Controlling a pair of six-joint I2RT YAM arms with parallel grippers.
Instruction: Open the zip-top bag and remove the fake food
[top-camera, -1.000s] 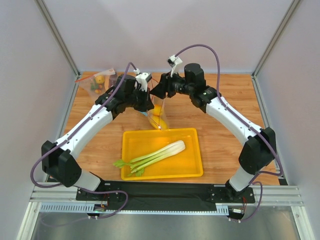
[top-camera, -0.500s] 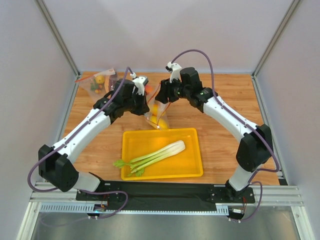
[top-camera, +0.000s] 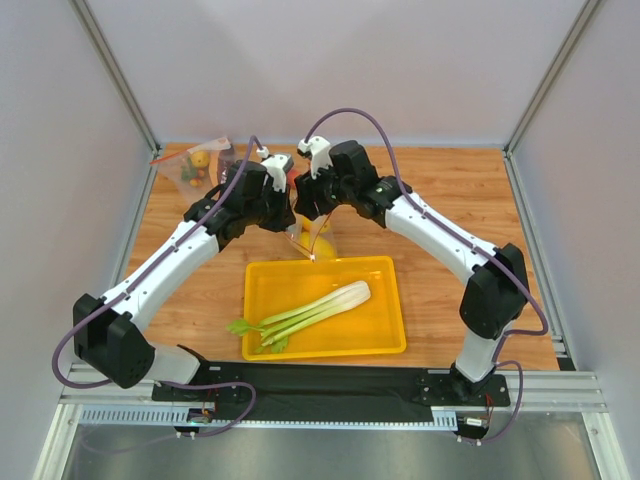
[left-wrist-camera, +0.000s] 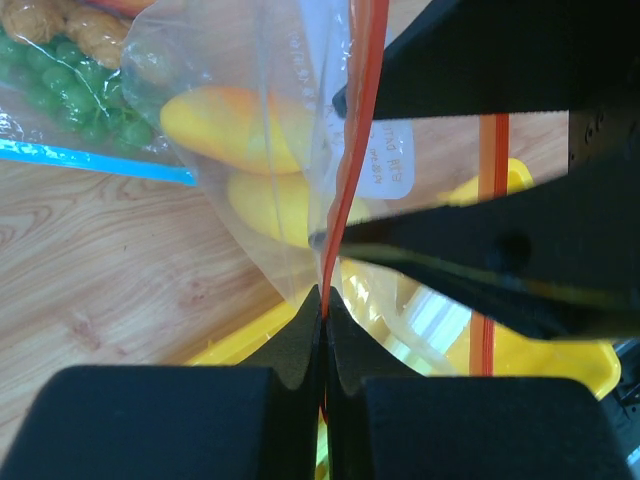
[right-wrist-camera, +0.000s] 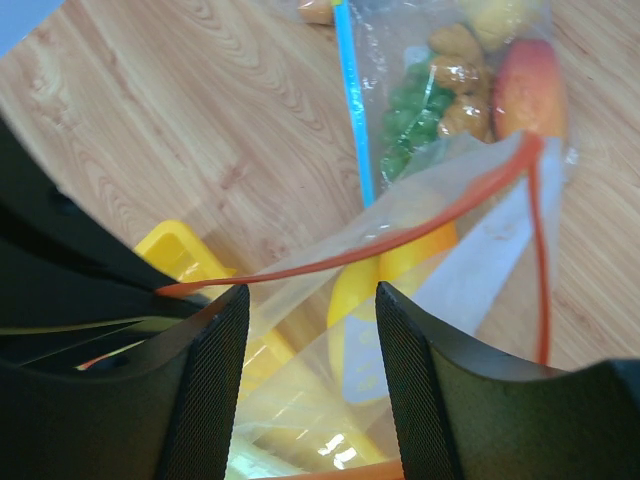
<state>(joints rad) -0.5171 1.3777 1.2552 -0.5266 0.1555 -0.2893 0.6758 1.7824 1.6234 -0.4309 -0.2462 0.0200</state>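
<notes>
Closest to the arm bases, on the near side of both tools, a yellow tray (top-camera: 385, 330) sits on the wooden worktop (top-camera: 480, 180). The long pale-green and white celery-like stalk (top-camera: 318, 308) lies slantwise inside it, out of the bag. Just past the tray's far rim the two tools meet tip to tip over the zip-top bag (left-wrist-camera: 290, 100), which hangs between and below them above the worktop. The left tool (left-wrist-camera: 322, 315) is pinched tight on the bag's red-orange zip strip (left-wrist-camera: 350, 150), its two pads pressed together on the strip and film. The right tool (right-wrist-camera: 310, 300) faces it with its jaws apart. The bag's mouth and clear film lie across the gap, but whether its pads touch the plastic cannot be told. Inside the bag, under the left tool's tips, the yellow fruit (left-wrist-camera: 265, 205) and the orange fruit (left-wrist-camera: 225, 125) lie against each other. Beyond the left tool, at the far left of the worktop, lies a red-orange-zipped bag (top-camera: 195, 165) of small coloured pieces.
</notes>
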